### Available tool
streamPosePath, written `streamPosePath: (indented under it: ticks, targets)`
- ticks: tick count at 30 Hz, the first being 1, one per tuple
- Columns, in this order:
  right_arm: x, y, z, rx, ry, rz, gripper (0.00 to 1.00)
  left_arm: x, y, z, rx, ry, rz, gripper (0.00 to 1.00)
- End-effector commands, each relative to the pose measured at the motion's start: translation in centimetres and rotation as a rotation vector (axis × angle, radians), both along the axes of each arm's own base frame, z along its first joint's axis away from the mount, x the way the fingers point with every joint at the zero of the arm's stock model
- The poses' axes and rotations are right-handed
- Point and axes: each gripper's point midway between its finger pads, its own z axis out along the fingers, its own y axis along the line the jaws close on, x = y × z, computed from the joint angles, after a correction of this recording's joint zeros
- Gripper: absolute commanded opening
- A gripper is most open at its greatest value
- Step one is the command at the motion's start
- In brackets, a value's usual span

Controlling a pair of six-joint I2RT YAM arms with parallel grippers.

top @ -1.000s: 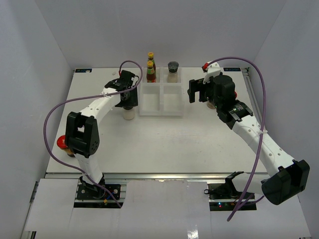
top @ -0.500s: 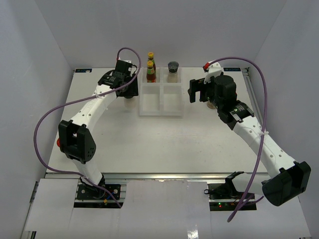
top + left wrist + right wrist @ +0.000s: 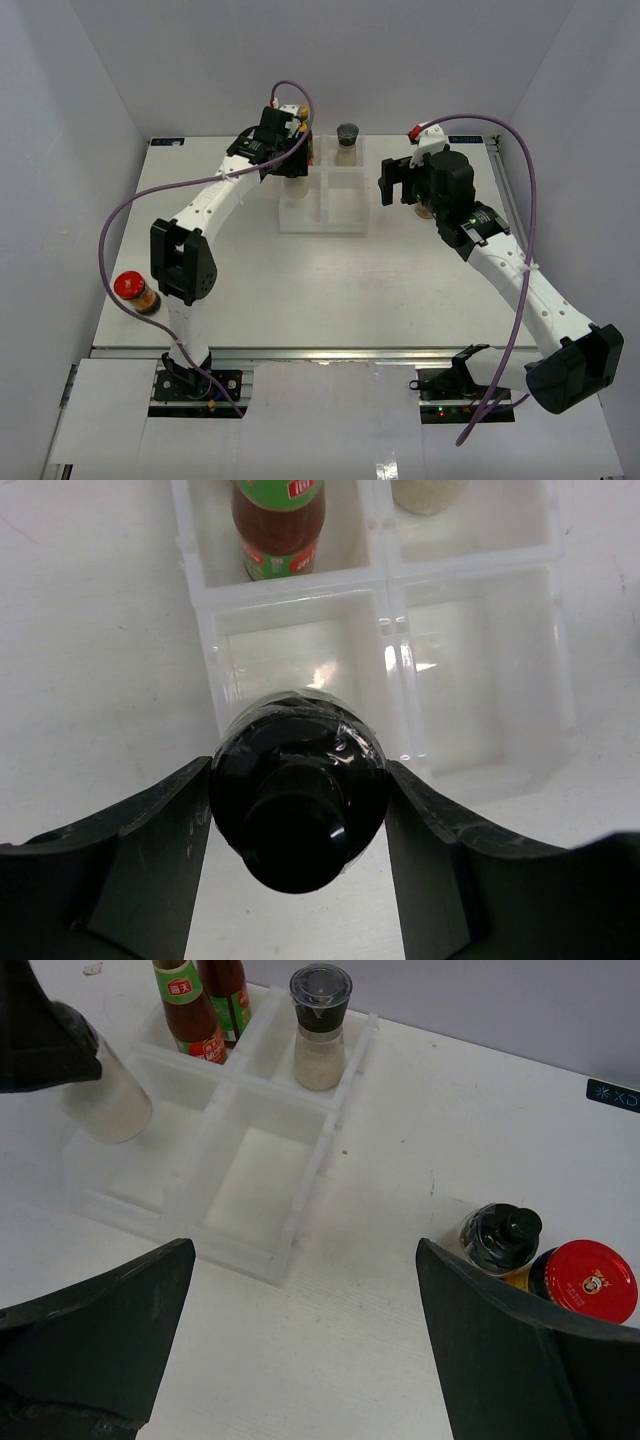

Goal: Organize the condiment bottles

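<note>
Status: 3 of 7 bottles stowed in white tray (image 3: 322, 228): 2 red sauce bottles (image 3: 185, 1010) in far-L compartment, grey-lidded shaker (image 3: 320, 1030) in far-R. In transit: black-capped shaker (image 3: 298, 780), pinched near its top by left claw (image 3: 298, 865), over tray's near-L compartment by the outer wall; contact w/ compartment floor cannot be confirmed. Outstanding: dark bottle (image 3: 497, 1238) and red-lidded jar (image 3: 582, 1280), side by side on worktop (image 3: 330, 290) R of tray; 2nd red-lidded jar (image 3: 130, 288) well L of tray. Right claw (image 3: 397, 186) is spread wide, holds nothing, just R of tray.
</note>
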Motion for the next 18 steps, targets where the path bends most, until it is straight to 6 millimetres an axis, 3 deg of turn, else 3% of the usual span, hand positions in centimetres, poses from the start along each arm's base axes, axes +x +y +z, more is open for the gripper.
streamPosePath:
  ticks: [1,7,16,17,18]
  targets:
    - [0.3,-0.3,2.2,0.033,-0.078,-0.024,0.98,2.8,-2.7,2.0,-0.075,-0.103,-0.079,0.0]
    - [0.2,-0.7,2.4,0.027,-0.087,-0.034,0.98,4.2,-3.6,-1.1,-0.059,-0.103,-0.103,0.0]
    - [0.4,-1.1,2.3,0.016,-0.097,-0.054,0.98,5.3,-3.9,-4.0,-0.015,-0.122,-0.105,0.0]
    - [0.4,-1.1,2.2,0.014,-0.094,-0.056,0.98,5.4,-3.9,-4.2,-0.01,-0.122,-0.104,0.01]
    - [0.4,-1.1,2.1,0.012,-0.092,-0.056,0.98,5.4,-3.9,-4.5,-0.002,-0.117,-0.105,0.11]
